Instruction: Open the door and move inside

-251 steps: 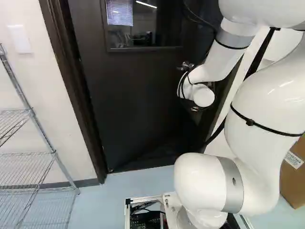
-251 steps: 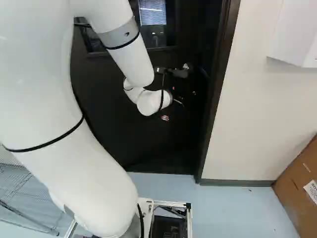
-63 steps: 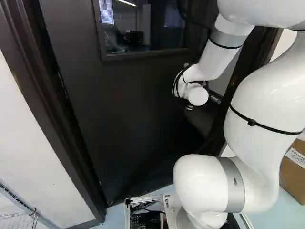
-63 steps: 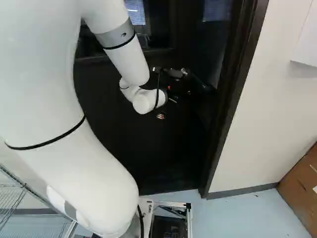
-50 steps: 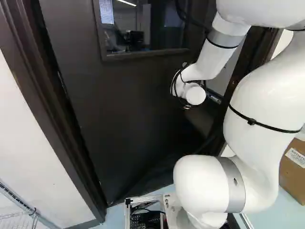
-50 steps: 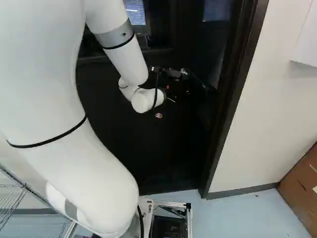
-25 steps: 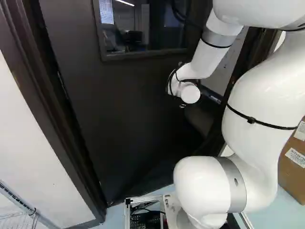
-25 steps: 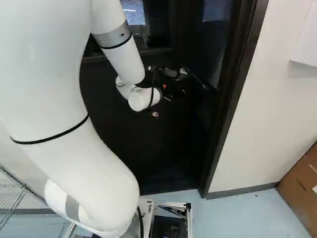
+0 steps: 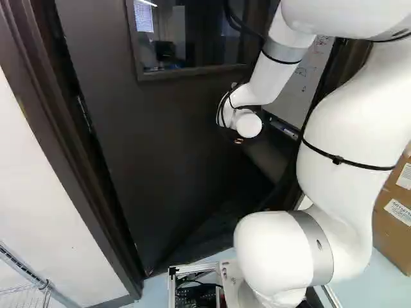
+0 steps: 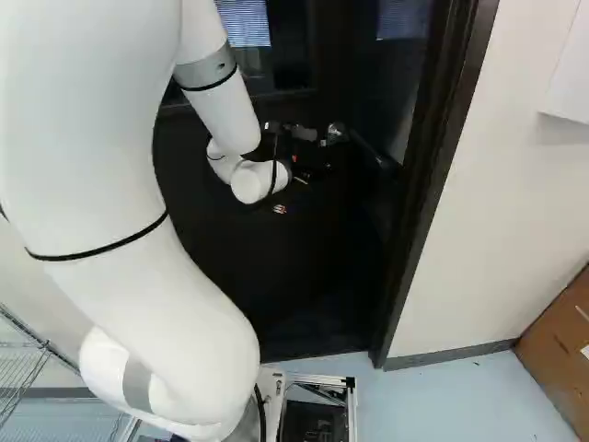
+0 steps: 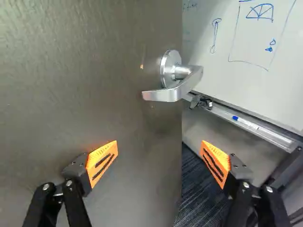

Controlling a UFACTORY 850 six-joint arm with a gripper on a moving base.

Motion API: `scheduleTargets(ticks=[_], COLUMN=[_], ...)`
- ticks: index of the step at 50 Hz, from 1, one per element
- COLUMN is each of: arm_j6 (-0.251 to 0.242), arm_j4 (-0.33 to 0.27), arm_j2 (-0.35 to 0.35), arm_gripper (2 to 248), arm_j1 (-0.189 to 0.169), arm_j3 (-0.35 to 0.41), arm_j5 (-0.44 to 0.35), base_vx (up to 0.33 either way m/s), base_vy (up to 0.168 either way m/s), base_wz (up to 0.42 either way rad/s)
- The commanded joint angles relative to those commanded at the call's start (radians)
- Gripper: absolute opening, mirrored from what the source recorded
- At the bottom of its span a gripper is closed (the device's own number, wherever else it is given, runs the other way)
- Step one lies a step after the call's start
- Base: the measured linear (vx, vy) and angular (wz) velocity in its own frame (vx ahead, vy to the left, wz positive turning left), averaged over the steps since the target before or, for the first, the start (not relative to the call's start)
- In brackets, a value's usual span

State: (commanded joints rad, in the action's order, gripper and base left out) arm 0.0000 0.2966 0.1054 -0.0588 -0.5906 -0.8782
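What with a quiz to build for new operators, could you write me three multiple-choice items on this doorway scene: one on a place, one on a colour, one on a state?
1. Where is the lever handle?
A) On a shelf
B) On the door, ahead of the gripper
C) Gripped by the gripper

2. What colour are the marks on the whiteboard?
A) Red
B) Green
C) Blue

3. How does the door stand?
A) Partly open
B) Fully shut
C) Lying on the floor

Key:
1: B, since the wrist view shows the handle mounted near the door's edge, beyond the gripper's open fingers.
2: C, since the drawn lines in the wrist view are blue.
3: A, since the whiteboard and dark carpet show past the door's edge.
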Motion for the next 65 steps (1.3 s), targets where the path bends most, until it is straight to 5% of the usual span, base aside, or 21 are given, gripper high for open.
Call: scheduleTargets(ticks=[65], arm_j6=[0.000], arm_j4=[-0.064], arm_j2=[0.096], arm_gripper=[247], arm_j1=[0.182], arm_j3=[-0.106], arm_j5=[0.000], base_vx=[0.000], base_vy=[0.000], base_wz=[0.000])
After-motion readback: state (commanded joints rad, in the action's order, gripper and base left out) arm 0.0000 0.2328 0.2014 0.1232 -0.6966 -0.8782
